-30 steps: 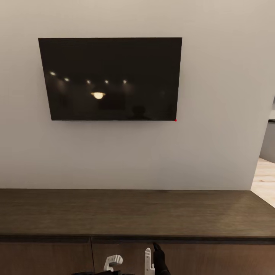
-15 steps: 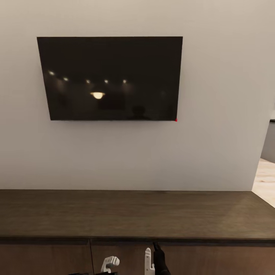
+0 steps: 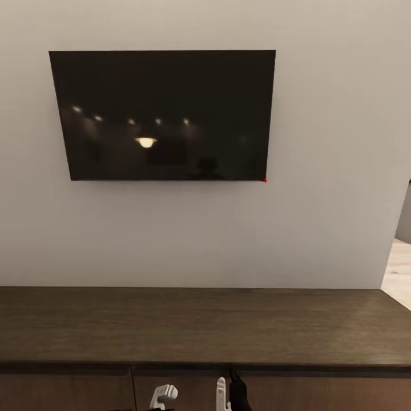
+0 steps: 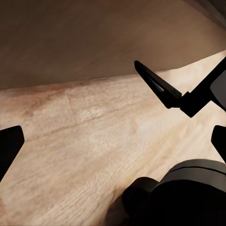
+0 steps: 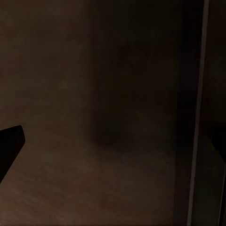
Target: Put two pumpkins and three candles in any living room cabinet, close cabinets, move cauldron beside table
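The cabinet [image 3: 194, 325] is a long, low dark-brown unit against the wall, and its drawer fronts [image 3: 68, 394] look shut. My left gripper [image 3: 162, 395] and right gripper [image 3: 228, 394] poke up just in front of it. In the left wrist view the left gripper [image 4: 117, 141] is open over pale wood floor, with the cabinet's dark front [image 4: 94, 33] beyond. The right gripper [image 5: 115, 146] is open, very close to a dark drawer front [image 5: 103, 94] with a seam [image 5: 197, 113]. The pumpkins, candles, cauldron and table are out of view.
A black television [image 3: 162, 114] hangs on the grey wall above the cabinet. A doorway with pale floor [image 3: 399, 274] opens at the far right. A round black part [image 4: 188, 188] sits low in the left wrist view.
The whole picture has grown slightly and the cabinet sits lower, so the camera has moved toward the wall. Both grippers show a little lower in the head view.
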Controlling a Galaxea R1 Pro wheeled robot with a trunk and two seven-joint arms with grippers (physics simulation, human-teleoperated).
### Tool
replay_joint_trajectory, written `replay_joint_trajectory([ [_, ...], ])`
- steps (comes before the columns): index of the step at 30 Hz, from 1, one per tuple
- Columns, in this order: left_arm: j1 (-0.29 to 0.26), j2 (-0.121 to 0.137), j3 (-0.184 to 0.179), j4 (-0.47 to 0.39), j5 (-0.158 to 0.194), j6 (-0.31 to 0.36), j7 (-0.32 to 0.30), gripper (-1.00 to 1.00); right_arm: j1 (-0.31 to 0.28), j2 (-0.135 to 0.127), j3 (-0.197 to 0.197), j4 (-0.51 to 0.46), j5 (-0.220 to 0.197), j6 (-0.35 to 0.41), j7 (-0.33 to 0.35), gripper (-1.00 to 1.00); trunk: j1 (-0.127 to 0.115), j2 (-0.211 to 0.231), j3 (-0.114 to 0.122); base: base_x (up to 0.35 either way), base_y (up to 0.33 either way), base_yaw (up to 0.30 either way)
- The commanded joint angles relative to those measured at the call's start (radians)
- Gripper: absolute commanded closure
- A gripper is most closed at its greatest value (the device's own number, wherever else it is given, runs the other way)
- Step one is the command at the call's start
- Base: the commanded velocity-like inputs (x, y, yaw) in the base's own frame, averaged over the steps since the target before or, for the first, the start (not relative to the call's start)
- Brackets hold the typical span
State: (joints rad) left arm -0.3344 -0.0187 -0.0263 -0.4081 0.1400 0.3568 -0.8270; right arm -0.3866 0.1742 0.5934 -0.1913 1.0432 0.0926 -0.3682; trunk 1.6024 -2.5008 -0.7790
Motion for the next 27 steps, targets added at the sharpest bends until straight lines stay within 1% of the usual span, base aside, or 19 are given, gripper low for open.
replay_joint_trajectory([
  [1,0.000,0.001,-0.003,0.001,0.010,0.010,0.000,-1.00,-0.025,0.000,-0.005,0.001,0.009,0.010,-0.006,-1.00,0.000,0.000,-0.001,0.002,0.000,0.000],
  [15,0.000,0.002,-0.003,0.005,0.010,0.010,0.000,-1.00,-0.025,0.000,-0.006,0.001,0.010,0.011,-0.012,-1.00,0.000,0.000,-0.001,0.000,0.000,0.000],
  [16,0.000,0.002,-0.003,0.005,0.010,0.010,0.000,-1.00,-0.025,0.000,-0.006,0.001,0.010,0.011,-0.014,1.00,0.000,0.000,-0.001,0.000,0.000,0.000],
  [20,0.000,0.002,-0.003,0.005,0.010,0.010,0.000,-1.00,-0.025,0.000,-0.005,0.001,0.009,0.010,-0.030,1.00,0.000,0.000,-0.001,0.000,0.000,0.000],
  [27,0.000,0.002,-0.003,0.005,0.010,0.010,0.000,-1.00,-0.025,0.000,-0.006,0.001,0.009,0.011,-0.035,1.00,0.000,0.000,-0.001,0.000,0.000,0.000],
])
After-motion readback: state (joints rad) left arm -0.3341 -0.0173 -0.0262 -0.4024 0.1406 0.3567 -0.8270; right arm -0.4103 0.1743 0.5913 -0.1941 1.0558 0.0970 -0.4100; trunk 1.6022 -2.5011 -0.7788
